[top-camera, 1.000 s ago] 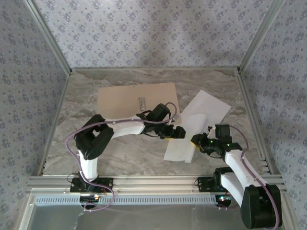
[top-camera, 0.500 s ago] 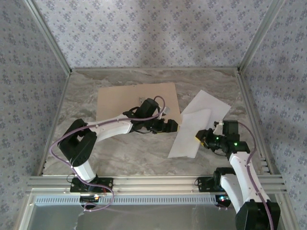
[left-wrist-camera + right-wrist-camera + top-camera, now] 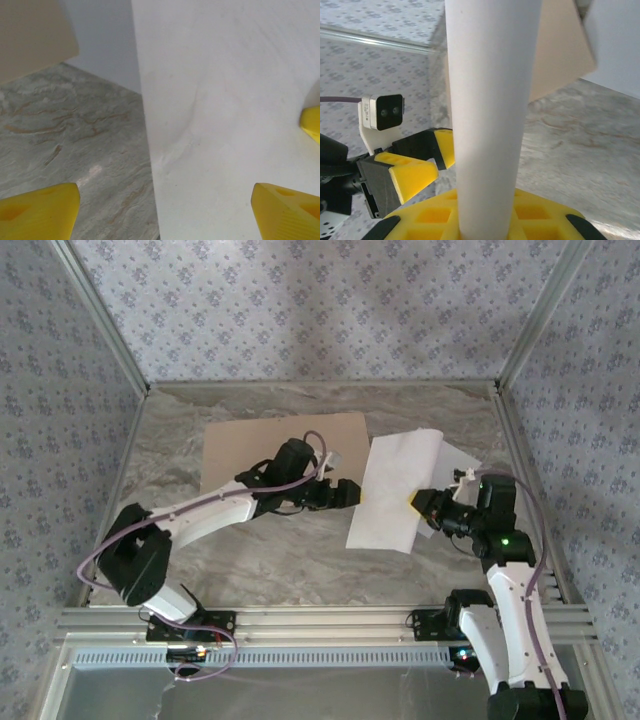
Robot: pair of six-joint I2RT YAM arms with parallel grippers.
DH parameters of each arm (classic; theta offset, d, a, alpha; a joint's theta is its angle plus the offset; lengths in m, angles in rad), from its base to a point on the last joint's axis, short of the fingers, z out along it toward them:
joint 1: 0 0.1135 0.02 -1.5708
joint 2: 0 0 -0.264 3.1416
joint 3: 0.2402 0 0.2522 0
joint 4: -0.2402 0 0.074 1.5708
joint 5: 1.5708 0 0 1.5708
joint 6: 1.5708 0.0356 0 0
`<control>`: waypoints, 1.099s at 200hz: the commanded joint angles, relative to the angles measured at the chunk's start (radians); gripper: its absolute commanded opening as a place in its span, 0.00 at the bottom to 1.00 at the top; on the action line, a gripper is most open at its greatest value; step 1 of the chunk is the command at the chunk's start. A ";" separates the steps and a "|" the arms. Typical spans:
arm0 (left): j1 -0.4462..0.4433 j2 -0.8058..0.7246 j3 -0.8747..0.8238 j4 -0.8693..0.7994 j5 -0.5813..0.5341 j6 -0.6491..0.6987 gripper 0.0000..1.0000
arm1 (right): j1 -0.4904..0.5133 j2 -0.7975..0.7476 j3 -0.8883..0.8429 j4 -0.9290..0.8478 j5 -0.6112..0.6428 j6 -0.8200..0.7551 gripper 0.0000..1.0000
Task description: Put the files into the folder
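Blue-flowered wall panels (image 3: 300,300) close in a marble-patterned desk (image 3: 250,560). The tan folder (image 3: 240,445) lies flat toward 11 o'clock of the desk's middle, with part of its near edge under the left arm. Toward 3 o'clock, the right gripper (image 3: 418,504) is clamped on the right edge of a white paper sheet (image 3: 395,490), holding it lifted and bowed. Its wrist view shows the sheet rising out of the yellow jaws as a curved strip. A second sheet (image 3: 458,455) lies on the desk beneath, its corner peeking out at 1 o'clock of the lifted one. The left gripper (image 3: 352,493) sits at 9 o'clock of the lifted sheet with its jaws spread wide, holding nothing. In its own wrist view the sheet's left edge runs up between the two yellow fingers (image 3: 40,207), one over bare desk, the other over the paper. The step in hand looks like a two-arm carry or hand-over of this sheet toward the folder at 10 o'clock. To do it well, the left gripper should probably slide further on, so the edge sits well inside its jaws before closing. Thin paper held by one edge droops and can fold, so the right grip should not let go early. Both arms would then best travel together, low and level, so the paper neither stretches nor buckles and lands square on the folder without dragging the second sheet.
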 commanded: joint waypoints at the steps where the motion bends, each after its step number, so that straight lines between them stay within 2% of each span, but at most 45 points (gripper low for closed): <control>1: 0.003 -0.076 -0.025 0.047 0.004 -0.006 0.89 | 0.024 -0.013 0.052 0.111 -0.076 0.042 0.21; 18: 0.006 -0.123 -0.048 0.101 0.035 -0.020 0.90 | 0.051 -0.013 0.071 0.142 -0.077 0.046 0.21; 43: 0.008 -0.152 -0.031 0.046 0.025 0.003 0.90 | 0.095 -0.017 0.074 0.222 -0.079 0.082 0.22; 71: 0.009 -0.162 -0.043 0.147 0.101 -0.040 0.88 | 0.178 -0.018 0.075 0.301 -0.063 0.102 0.22; 87: 0.009 -0.180 -0.055 0.203 0.135 -0.059 0.82 | 0.224 -0.017 0.078 0.305 -0.042 0.088 0.23; 109: 0.009 -0.227 -0.052 0.167 0.125 -0.031 0.71 | 0.257 -0.017 0.078 0.285 -0.011 0.069 0.23; 138: 0.014 -0.287 -0.071 0.128 0.099 -0.001 0.65 | 0.260 -0.018 0.062 0.283 0.012 0.069 0.24; 220: 0.017 -0.317 -0.120 0.244 0.141 -0.077 0.39 | 0.273 -0.019 0.036 0.312 0.017 0.071 0.27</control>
